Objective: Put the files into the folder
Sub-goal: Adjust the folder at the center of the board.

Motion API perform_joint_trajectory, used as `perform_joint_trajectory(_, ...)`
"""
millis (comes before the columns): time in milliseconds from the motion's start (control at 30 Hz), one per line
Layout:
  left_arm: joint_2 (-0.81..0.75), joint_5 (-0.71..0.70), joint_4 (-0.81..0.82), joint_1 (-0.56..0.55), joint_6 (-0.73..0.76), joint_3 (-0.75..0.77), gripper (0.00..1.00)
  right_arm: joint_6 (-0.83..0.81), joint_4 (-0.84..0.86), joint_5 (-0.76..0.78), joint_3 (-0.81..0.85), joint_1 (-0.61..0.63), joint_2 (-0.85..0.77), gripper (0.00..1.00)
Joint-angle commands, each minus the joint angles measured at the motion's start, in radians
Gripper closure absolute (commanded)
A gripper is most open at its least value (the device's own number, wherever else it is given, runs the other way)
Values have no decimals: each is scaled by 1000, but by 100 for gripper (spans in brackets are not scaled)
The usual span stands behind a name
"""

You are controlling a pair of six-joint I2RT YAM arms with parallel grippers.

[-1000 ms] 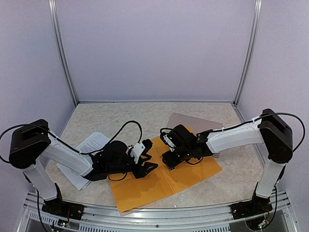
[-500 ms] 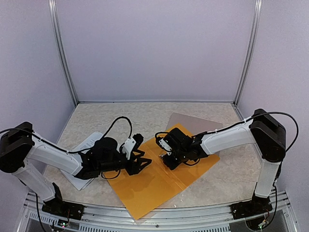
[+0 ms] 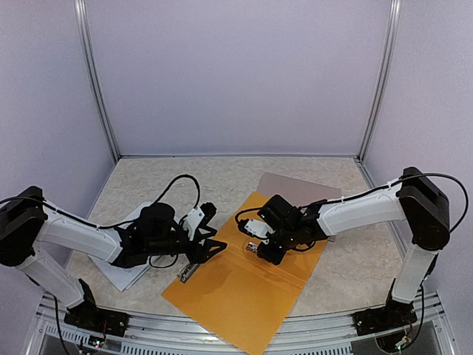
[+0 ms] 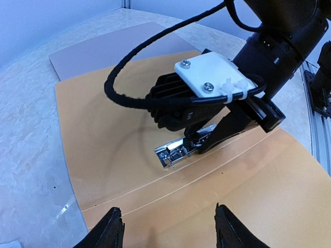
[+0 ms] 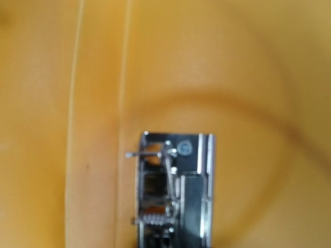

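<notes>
Leverage matters: my right gripper (image 3: 260, 248), grip unclear, should lift the shiny metal clip (image 4: 180, 150) in the orange card folder (image 3: 240, 296) fully; left gripper (image 4: 168, 231) wide, empty; white printed files (image 3: 120, 275) lie at the left edge of the table (image 3: 222, 177).

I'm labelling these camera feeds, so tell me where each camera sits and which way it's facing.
Top external: high behind the bases, looking down at the table; left arm and right arm show.
Left wrist: low over the orange folder, facing the right gripper at the metal clip; own fingertips show.
Right wrist: close above the clip, facing down; no fingers show.
Shared: both wrist views show the clip.
</notes>
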Motion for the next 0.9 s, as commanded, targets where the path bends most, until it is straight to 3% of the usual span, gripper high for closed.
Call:
perform_joint_trajectory(0,57,148,-19,34,78,50,43,-68,-52,-26,-29,-24,-67,72)
perform_joint_trajectory(100,117,212,-19,51,109,100,40,-41,-24,-42,-62,-42,-113,49)
perform_joint_trajectory(233,195,287,-51,63,179,183,38,73,36,-81,-120,-77,-212,40)
perform_joint_trajectory(467,318,397,-214,66,364,359,37,331,78,-147,-250,-135,-347,58)
perform_joint_trajectory(867,512,513,-545,86,619,641,37,497,209,-277,-396,-199,-418,62)
